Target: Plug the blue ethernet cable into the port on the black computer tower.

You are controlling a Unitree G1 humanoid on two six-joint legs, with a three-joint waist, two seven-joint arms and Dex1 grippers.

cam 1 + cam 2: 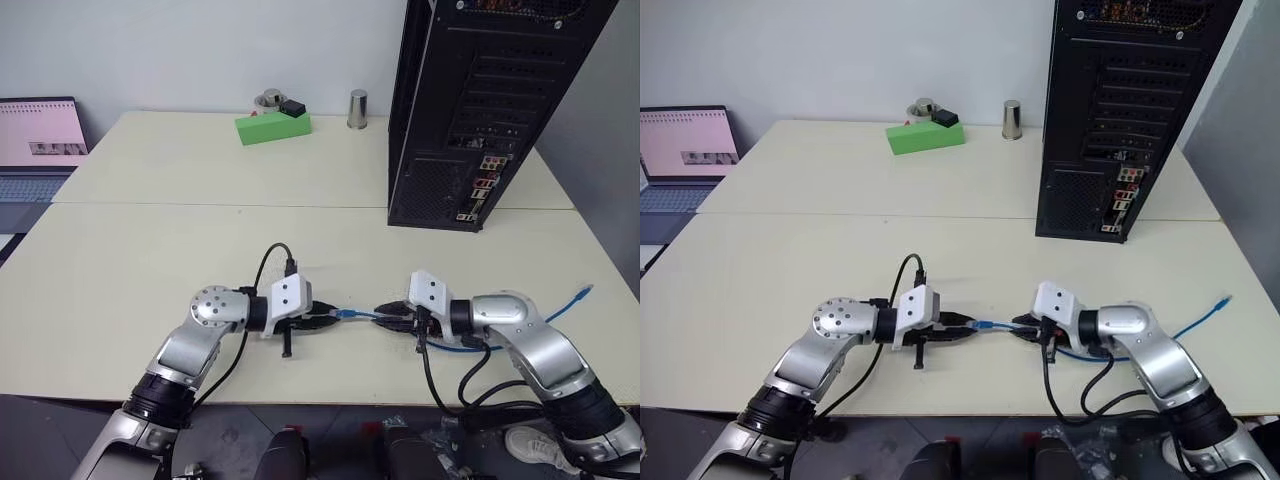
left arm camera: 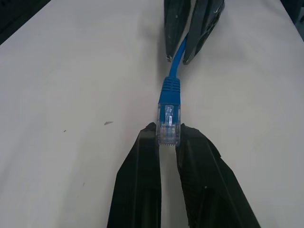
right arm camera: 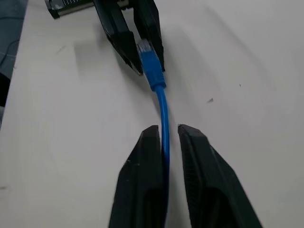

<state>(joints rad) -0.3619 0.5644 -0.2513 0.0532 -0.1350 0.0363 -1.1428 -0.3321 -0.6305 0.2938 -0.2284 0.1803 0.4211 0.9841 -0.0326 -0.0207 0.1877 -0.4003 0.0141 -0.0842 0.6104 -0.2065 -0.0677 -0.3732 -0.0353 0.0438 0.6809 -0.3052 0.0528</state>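
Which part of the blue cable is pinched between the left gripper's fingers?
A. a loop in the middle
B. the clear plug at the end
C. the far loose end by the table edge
B. In the left wrist view, the left gripper has its two black fingers closed on the clear plug of the blue cable.

Both arms low and bent inward, left pincer [image 1: 328, 317] tips clamped — right pincer [image 1: 385, 315] tips slightly parted

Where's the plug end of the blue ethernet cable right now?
The plug sits between the left gripper's fingertips above the near table, the blue ethernet cable running rightward to the right gripper.
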